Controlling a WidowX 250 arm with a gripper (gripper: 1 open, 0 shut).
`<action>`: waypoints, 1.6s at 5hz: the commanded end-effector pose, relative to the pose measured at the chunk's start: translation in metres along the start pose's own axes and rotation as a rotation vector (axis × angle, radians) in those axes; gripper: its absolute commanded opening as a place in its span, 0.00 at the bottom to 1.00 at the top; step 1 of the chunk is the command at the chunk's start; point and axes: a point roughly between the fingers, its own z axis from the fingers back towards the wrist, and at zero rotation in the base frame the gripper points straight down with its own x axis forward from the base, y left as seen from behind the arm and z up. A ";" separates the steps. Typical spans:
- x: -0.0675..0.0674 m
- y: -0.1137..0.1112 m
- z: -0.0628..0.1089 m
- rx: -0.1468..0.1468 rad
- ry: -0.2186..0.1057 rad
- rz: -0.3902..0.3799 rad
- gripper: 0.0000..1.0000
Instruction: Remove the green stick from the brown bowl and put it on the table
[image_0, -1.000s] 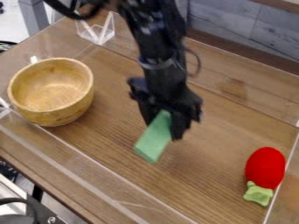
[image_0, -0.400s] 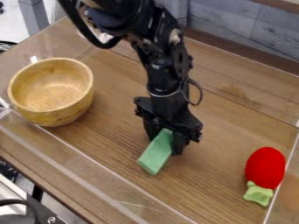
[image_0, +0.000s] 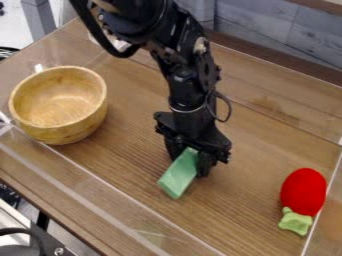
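table (image_0: 94, 165) | on it: brown bowl (image_0: 58, 103), green stick (image_0: 181, 174), red toy (image_0: 302, 194)

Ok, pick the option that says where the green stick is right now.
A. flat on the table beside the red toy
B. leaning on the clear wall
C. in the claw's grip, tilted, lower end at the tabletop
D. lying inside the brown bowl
C: the claw is closed on the upper end of the green stick, which slants down to the table; the brown bowl holds nothing.

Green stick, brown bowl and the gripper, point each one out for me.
green stick (image_0: 178, 178), camera view, on its flat face below the gripper.
brown bowl (image_0: 27, 112), camera view, on its front left wall.
gripper (image_0: 195, 160), camera view, between its fingertips, shut on the stick's top.
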 end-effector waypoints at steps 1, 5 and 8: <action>0.008 0.004 0.006 0.006 -0.035 -0.001 0.00; 0.013 0.009 0.040 -0.041 -0.085 0.044 1.00; 0.017 0.007 0.063 -0.091 -0.099 0.046 1.00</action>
